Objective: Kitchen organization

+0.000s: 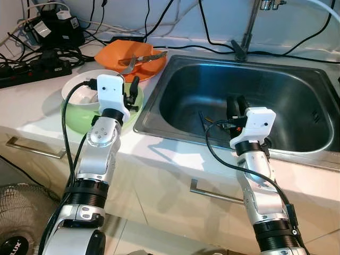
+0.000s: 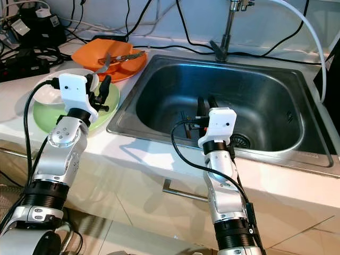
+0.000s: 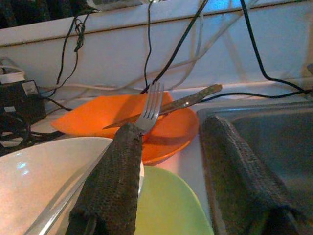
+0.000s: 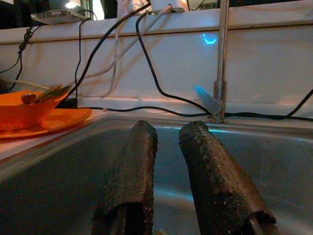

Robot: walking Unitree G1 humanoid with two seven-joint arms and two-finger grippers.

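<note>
- Broadly, a white bench carries a steel sink with a tap behind it.
- Left of the sink, a white bowl sits on a green plate.
- Behind these, an orange bowl on an orange plate holds a knife; a fork rests in the white bowl.
- Black cables and a power strip lie along the back.
- Left end effector hovers over the green plate, fingers spread wide, holding nothing.
- Right end effector is inside the sink, fingers narrowly apart, empty.
</note>
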